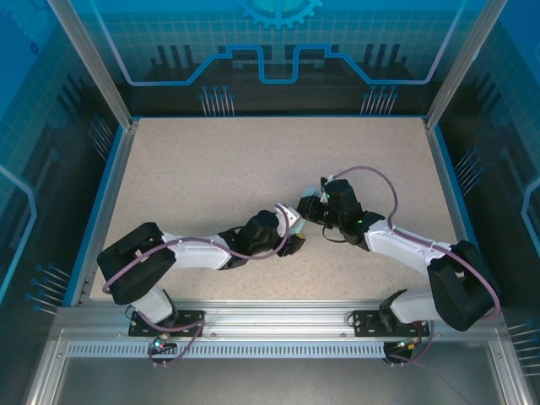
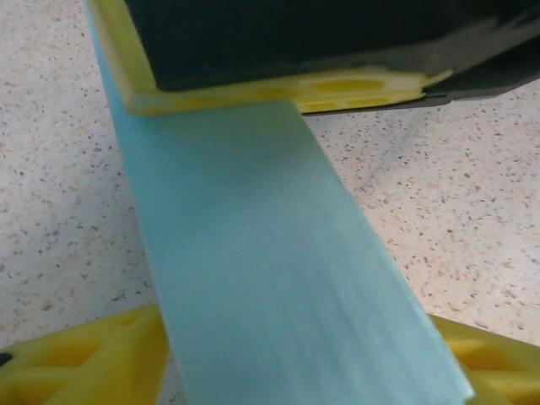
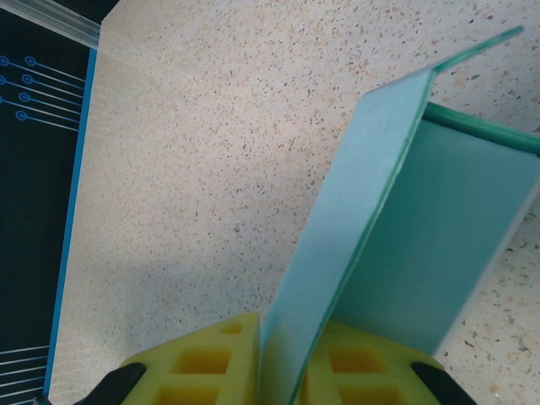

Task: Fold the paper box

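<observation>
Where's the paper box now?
The paper box is mid-table in the top view, between the left gripper and the right gripper, which pinches one panel.

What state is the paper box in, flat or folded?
Partly folded: the paper box shows two panels meeting at a crease, one pinched in the right gripper.

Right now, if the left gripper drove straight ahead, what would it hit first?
Probably the right gripper, whose yellow finger sits past the paper box panel that the left gripper straddles; depth unclear.
</observation>
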Available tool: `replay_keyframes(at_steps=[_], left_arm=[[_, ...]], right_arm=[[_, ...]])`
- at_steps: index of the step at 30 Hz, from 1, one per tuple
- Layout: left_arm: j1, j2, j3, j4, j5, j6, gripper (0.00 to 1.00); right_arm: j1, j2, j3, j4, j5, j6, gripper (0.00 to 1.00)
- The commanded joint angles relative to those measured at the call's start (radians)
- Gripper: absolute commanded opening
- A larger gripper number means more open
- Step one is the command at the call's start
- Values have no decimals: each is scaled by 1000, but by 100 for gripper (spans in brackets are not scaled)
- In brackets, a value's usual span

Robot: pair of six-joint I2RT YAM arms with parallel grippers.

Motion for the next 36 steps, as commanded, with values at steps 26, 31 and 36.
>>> replay_keyframes(at_steps=[26,31,36], left_arm=[[322,-115,-3,-106,551,329,36],[328,-114,-1,-115,571,331,35],[327,-109,0,-115,569,329,35]], right_arm=[[-270,-34,292,-347,-311,-1159,52],[-279,49,350,-466,-361,-1402,51],[-300,135,401,-552,-323,-1513,46]])
